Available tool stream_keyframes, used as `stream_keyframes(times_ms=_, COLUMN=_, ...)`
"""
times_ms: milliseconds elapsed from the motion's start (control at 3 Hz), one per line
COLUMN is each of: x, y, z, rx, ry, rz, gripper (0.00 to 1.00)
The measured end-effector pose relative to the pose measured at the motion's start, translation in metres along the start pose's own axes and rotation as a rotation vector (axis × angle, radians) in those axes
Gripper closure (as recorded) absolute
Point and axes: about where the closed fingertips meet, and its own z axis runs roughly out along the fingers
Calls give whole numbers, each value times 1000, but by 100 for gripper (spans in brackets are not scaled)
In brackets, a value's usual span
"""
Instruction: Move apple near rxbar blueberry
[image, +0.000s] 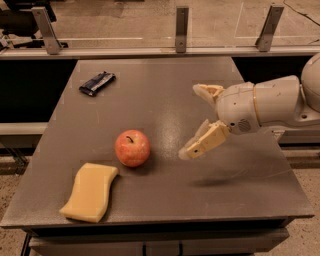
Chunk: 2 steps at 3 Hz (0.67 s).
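Overhead, the arm (272, 104) reaches in from the right, roughly level and pointing left. Its gripper (190, 122) hangs above the grey table (250, 180), fingers spread wide and holding nothing. The apple (132, 148) stands upright left of the gripper, apart from it. A yellow sponge (90, 191) lies just beside the apple, by the near edge. The rxbar blueberry (97, 83) lies far left, close to the left edge, with open tabletop between it and the apple.

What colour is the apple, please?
Apple: red with yellow patches, camera view; open end effector hovers beside it.
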Motion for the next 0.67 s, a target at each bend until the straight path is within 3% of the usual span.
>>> stream_keyframes(times_ms=333, x=-16, y=4, z=37, rx=-77, ry=-100, rz=-31, gripper=0)
stream_keyframes(times_ms=667, x=-20, y=22, z=70, rx=-171, ry=-101, rz=-60, gripper=0)
